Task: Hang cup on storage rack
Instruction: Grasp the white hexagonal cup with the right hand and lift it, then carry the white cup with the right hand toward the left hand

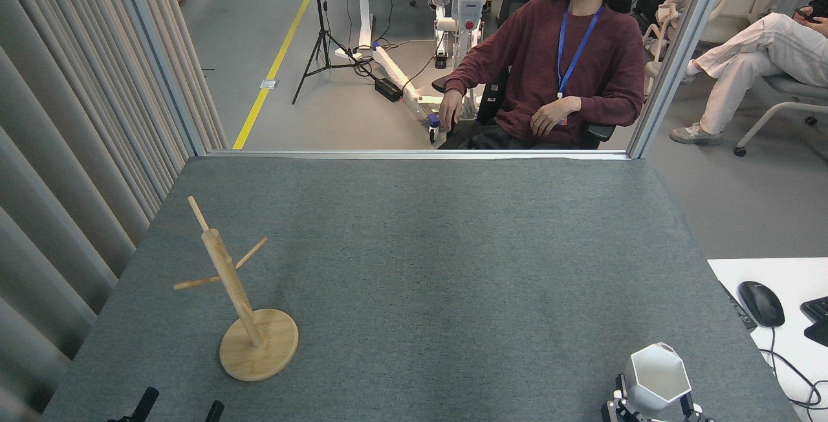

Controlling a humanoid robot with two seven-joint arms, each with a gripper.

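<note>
The white faceted cup (656,377) stands upright at the near right corner of the grey table (420,247). My right gripper (656,404) comes up from the bottom edge, open, with one finger on each side of the cup's lower body; whether they touch it is unclear. The wooden storage rack (228,276) stands at the near left, its pegs bare. Only the two dark fingertips of my left gripper (180,409) show, spread apart at the bottom edge just in front of the rack's base.
A curtain (71,150) runs along the table's left side. A metal rail (414,154) bounds the far edge, with a seated person (556,66) behind it. A white desk with a mouse (761,303) adjoins on the right.
</note>
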